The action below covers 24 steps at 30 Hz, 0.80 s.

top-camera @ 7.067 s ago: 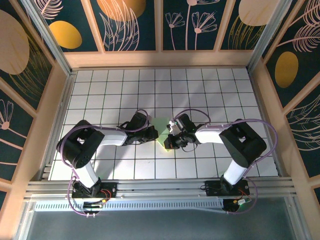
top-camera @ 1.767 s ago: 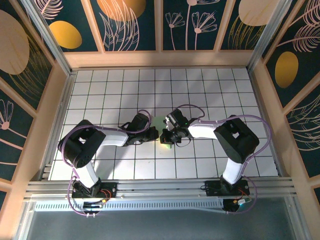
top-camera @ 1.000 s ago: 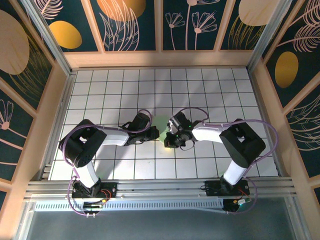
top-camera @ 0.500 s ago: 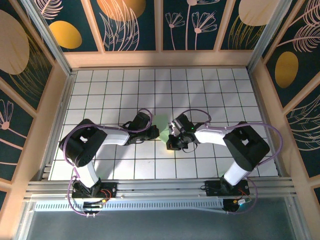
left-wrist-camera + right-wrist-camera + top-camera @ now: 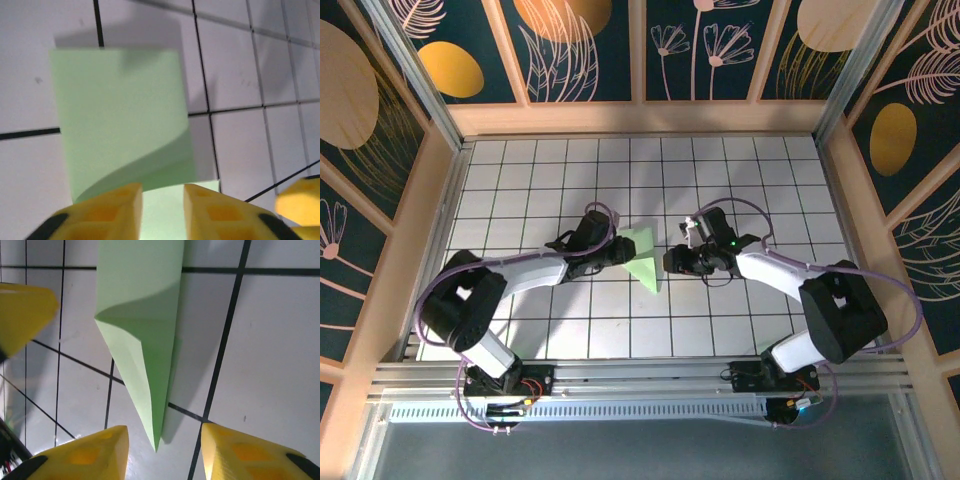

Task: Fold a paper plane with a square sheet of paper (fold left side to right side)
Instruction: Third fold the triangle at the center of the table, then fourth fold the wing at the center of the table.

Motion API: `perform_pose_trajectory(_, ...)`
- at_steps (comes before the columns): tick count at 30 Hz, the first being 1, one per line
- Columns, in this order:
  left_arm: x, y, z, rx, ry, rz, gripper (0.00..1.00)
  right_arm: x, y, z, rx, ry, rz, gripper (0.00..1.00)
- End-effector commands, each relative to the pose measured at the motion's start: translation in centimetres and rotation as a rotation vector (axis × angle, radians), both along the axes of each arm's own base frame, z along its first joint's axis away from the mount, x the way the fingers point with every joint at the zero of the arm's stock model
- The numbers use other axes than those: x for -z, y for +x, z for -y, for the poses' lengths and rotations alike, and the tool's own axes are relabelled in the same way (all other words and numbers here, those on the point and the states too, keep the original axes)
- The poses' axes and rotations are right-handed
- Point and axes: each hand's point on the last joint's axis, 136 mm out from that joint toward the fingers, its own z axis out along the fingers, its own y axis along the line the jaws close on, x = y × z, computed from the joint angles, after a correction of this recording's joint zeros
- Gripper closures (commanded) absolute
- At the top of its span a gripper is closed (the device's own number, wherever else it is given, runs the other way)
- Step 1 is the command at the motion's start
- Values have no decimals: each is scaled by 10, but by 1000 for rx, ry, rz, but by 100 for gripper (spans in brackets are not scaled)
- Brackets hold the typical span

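The workspace is a wooden-framed booth with dark blue wall panels (image 5: 580, 50) painted with pale plant outlines and orange discs. Its floor is a white table (image 5: 520, 170) ruled into a black-lined grid.

The left arm (image 5: 510, 280) and right arm (image 5: 790, 280) both reach inward over the middle tiles, and their grippers face each other with the paper between them.

The paper plane (image 5: 642, 262) lies on the table just ahead of the left gripper (image 5: 618, 250) and just ahead of the right gripper (image 5: 672, 263). It is no longer a flat square. From above it reads as a narrow pale green wedge with its point toward the arms' bases.

In the right wrist view the plane (image 5: 145, 330) tapers to a tip that sits between the fingers without touching either. One layer stands up off the layer below and casts a shadow. In the left wrist view the paper (image 5: 120, 115) shows a broad end with a curved, lifted flap, and its near edge runs under the gap between the fingers.

The left gripper (image 5: 161, 192) has its fingers slightly parted and clamps nothing. The right gripper (image 5: 164, 432) stands wider apart and is also empty.

The lengthwise folding looks largely done. The raised flap suggests the creases still need pressing flat before the plane is finished.
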Motion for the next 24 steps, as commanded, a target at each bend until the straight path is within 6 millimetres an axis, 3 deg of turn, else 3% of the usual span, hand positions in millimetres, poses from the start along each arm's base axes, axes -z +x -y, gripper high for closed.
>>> perform_pose_trajectory(1,-14,9,-22,-105,-22,44,66,-10,17,-7,-71,2,141,48)
perform_pose_trajectory(7,-19,11,-53,-277,-86,89,53,3,27,-29,-178,39,187,43)
perform_pose_trajectory(13,-12,7,-59,-321,-128,73,48,22,27,-51,-243,53,177,46)
perform_pose_trajectory(17,-6,6,-59,-330,-134,52,47,20,28,-55,-240,80,187,50)
perform_pose_trajectory(21,-4,6,-59,-337,-144,48,47,15,27,-55,-246,87,199,61)
perform_pose_trajectory(24,-4,7,-58,-341,-154,45,46,11,25,-56,-255,96,204,85)
